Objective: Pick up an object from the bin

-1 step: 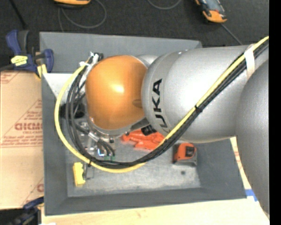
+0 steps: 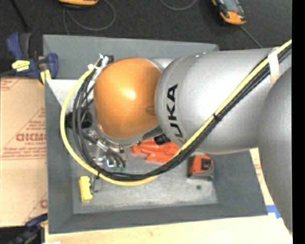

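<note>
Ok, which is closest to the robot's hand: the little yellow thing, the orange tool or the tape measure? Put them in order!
Measured from the hand in the camera view:
1. The orange tool, just to its right, and the yellow block, down to its lower left. These two are too close to call.
2. The tape measure, further right past the orange tool, is plainly the farthest.

An orange-red plastic thing [image 2: 155,150] lies flat near the middle of the bin [image 2: 157,193] floor. It is long and pronged, its kind unclear, and only partly in sight. Just to its right in the view sits a small orange-and-black tape measure [image 2: 200,165]. A little yellow block [image 2: 85,188] lies well apart, near the front-left corner.
</note>
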Tool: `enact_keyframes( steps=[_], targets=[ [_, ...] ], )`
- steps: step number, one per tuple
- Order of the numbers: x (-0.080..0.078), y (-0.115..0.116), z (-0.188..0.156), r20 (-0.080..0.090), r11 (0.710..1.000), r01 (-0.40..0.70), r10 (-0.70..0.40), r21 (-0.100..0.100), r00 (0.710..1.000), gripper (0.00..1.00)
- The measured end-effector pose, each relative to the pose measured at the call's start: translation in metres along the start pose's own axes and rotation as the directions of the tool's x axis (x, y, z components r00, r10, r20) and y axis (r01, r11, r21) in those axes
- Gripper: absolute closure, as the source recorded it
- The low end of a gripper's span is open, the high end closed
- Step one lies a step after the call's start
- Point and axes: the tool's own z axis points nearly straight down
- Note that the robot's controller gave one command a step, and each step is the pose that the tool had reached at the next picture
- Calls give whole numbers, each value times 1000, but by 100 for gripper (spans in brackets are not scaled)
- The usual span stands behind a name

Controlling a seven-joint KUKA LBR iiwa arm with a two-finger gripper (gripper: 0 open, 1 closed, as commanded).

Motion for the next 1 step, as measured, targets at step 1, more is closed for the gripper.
enact_keyframes(
  steps=[1],
  targets=[
    [-11,-4,42,5,998,65,-65,0,998,0]
  ],
)
